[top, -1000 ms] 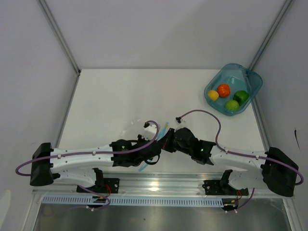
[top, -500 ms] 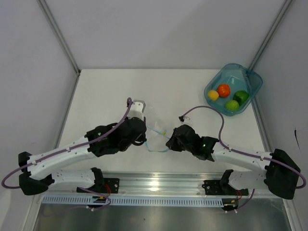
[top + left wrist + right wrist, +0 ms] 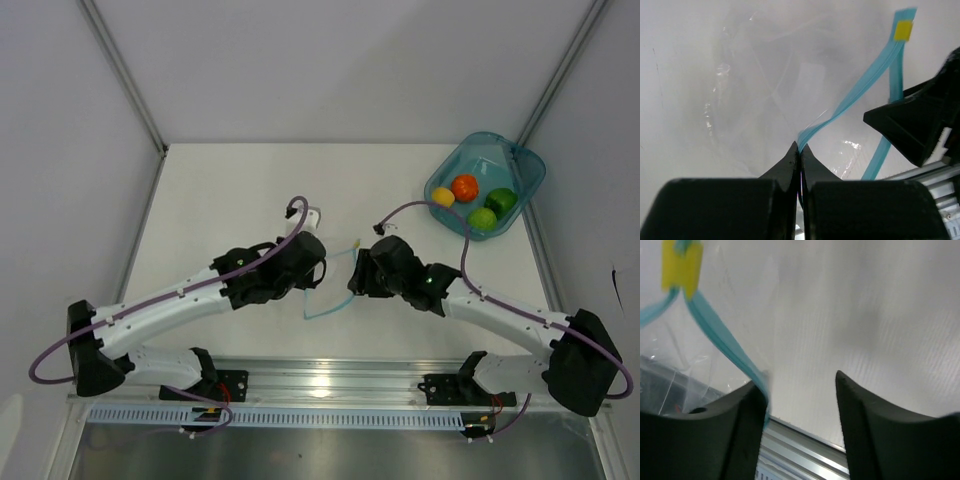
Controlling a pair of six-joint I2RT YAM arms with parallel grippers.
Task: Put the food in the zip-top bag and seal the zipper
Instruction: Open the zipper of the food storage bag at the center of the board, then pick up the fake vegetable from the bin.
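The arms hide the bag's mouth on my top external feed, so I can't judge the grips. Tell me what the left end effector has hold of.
Observer: In the left wrist view, the left end effector is pinched shut on the zipper, the teal strip of the zip-top bag.
Operator: Now report the right one.
Observer: In the right wrist view, the right end effector stands open. Only bare table and metal rail show between its fingers. The strip passes close by one finger, but I cannot tell whether it touches.
Operator: Locate the slider.
Observer: A yellow tab sits where two runs of the strip meet, away from the fingertips, with nothing gripping it.
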